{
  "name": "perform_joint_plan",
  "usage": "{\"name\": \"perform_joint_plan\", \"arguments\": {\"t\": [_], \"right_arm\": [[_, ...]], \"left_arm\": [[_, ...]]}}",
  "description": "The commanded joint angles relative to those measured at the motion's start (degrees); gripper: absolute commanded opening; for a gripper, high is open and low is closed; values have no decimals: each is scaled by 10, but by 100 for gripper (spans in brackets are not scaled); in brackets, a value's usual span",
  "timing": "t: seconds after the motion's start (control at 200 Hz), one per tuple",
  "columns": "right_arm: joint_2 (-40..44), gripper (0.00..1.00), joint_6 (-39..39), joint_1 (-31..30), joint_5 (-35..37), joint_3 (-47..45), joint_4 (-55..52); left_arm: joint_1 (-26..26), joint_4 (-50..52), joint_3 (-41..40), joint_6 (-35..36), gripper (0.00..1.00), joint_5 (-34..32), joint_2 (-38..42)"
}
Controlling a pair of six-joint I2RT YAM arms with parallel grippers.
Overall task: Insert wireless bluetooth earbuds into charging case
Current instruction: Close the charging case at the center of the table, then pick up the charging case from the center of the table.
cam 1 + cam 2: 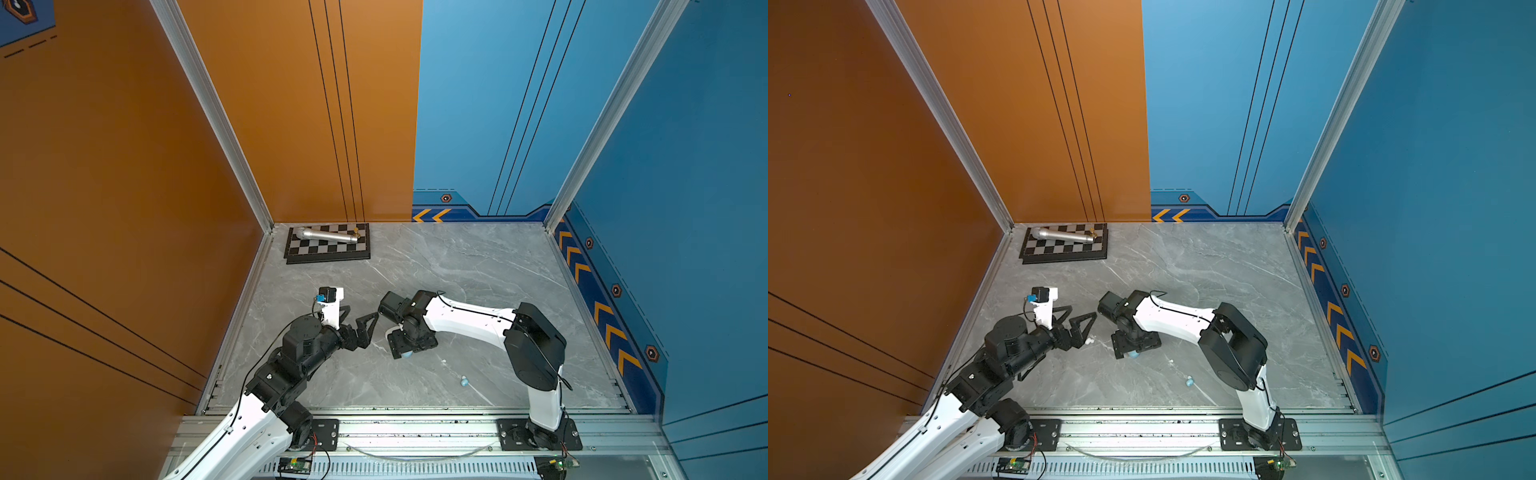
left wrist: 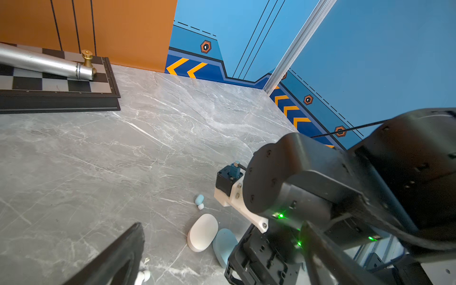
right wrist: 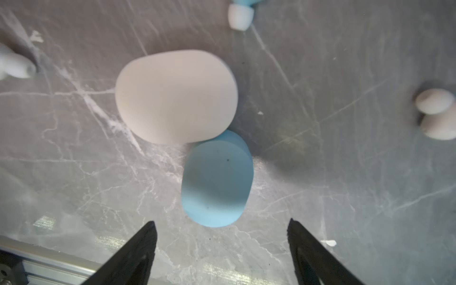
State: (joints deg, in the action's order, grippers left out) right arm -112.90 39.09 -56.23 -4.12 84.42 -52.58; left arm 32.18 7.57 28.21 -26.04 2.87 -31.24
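Right end effector (image 3: 221, 222) released above grey marble tabletop (image 1: 457, 270) | left end effector (image 1: 360, 312) released | orange wall (image 1: 104, 166), blue wall (image 1: 685, 166)

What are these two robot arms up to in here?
They are meant to put earbuds into charging cases. The right gripper hangs open just above a blue case that lies next to a white case; both cases look shut. The left gripper is open too and holds nothing. Loose buds lie on the table, among them a blue bud and a white bud.
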Motion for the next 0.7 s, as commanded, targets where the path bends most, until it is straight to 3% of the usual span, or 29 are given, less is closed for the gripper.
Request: {"name": "perform_joint_plan", "arguments": {"t": [0.0, 0.29, 0.521, 0.696], "right_arm": [[-16, 81, 31, 4, 18, 19, -24], [-44, 70, 36, 9, 18, 43, -24], [-49, 50, 54, 21, 17, 49, -24], [-45, 42, 63, 26, 13, 52, -23]], "left_arm": [[-11, 24, -9, 2, 98, -9, 11], [-28, 13, -14, 1, 98, 10, 2], [-32, 5, -12, 2, 98, 19, -6], [-34, 0, -11, 4, 98, 27, -9]]}}
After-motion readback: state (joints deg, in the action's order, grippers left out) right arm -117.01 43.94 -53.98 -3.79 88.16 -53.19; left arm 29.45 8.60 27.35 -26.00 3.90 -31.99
